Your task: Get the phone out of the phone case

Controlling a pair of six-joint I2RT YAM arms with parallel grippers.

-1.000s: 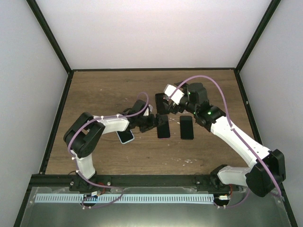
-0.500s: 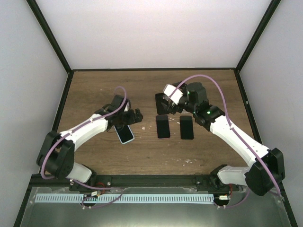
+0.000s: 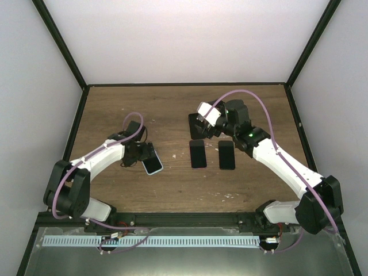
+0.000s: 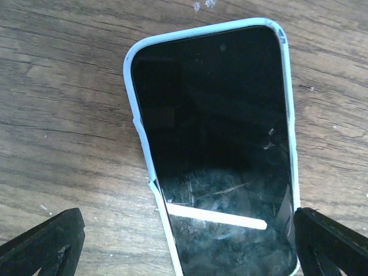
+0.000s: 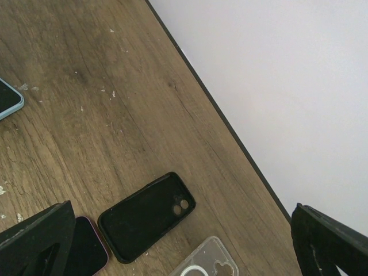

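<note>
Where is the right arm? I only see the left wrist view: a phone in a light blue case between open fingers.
Observer: The right gripper hovers open and empty further back, well apart from the blue-cased phone.
Operator: Anything else on the table?
Observer: The top view shows a dark slab and a second dark slab side by side, right of the phone.
Operator: Any spare cases?
Observer: The right wrist view shows an empty black case beside a clear case.

No legible text, labels or numbers anywhere.
</note>
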